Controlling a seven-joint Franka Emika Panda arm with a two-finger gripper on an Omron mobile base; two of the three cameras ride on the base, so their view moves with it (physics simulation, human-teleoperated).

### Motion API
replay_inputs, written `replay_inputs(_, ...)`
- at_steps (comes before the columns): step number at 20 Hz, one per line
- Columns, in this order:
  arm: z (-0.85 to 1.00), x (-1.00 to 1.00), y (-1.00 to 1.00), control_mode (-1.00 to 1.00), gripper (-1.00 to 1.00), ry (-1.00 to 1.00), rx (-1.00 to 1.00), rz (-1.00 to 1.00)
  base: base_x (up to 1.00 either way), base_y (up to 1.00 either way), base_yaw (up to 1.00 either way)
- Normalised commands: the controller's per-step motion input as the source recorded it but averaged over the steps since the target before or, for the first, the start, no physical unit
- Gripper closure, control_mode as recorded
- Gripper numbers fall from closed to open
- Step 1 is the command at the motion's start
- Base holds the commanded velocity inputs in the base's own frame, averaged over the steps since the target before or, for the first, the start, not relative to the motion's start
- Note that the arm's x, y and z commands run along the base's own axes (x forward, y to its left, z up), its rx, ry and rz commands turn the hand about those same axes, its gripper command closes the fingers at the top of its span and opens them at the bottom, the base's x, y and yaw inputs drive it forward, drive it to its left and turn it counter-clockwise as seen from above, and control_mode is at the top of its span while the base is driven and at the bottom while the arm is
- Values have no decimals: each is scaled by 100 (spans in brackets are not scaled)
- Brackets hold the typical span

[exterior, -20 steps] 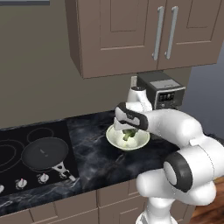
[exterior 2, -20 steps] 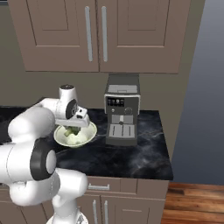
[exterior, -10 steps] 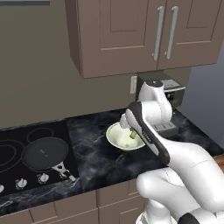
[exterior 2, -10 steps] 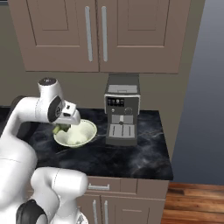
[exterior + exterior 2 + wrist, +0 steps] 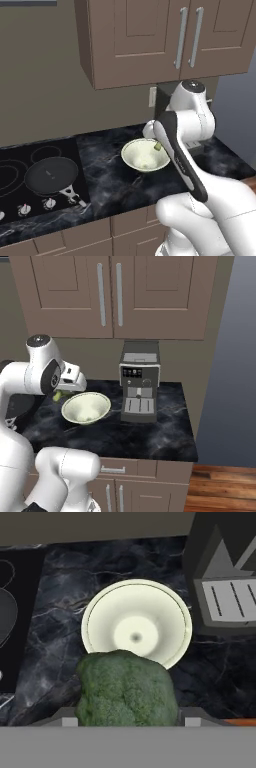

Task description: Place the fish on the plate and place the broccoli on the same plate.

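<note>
A: Largest elements first?

B: A black marble counter runs beneath brown wall cabinets. At its left end lies a black cooktop with a round black frying pan on it; at its right end stands a grey coffee machine.

A: And between them?

B: A pale greenish-white bowl sits on the counter, just left of the coffee machine. From the hand view the bowl shows a bare inside.

A: Where is the arm?

B: The white arm rises over the near edge of the counter and bends back toward the bowl. In the right base view its hand hangs above the bowl's left rim.

A: The claw's condition?

B: The gripper pinches the broccoli, which sits between the two finger tips at the bottom of the hand view. The floret is lifted clear of the counter, above the near rim of the bowl.

A: Is it visible elsewhere?

B: A small green patch of the broccoli shows beside the arm in the left base view, and another under the hand in the right base view.
</note>
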Motion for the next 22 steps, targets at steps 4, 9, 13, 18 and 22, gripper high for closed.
replay_inputs(4,0,0,0,-100,100,0,0,0,0,0,0)
replay_inputs(9,0,-7,0,-100,100,0,0,0,0,0,0)
replay_inputs(13,0,-11,0,100,100,0,0,0,-64,29,2)
replay_inputs(18,0,0,0,100,100,0,0,0,-79,100,15)
replay_inputs(22,0,0,0,100,100,0,0,0,-34,100,12)
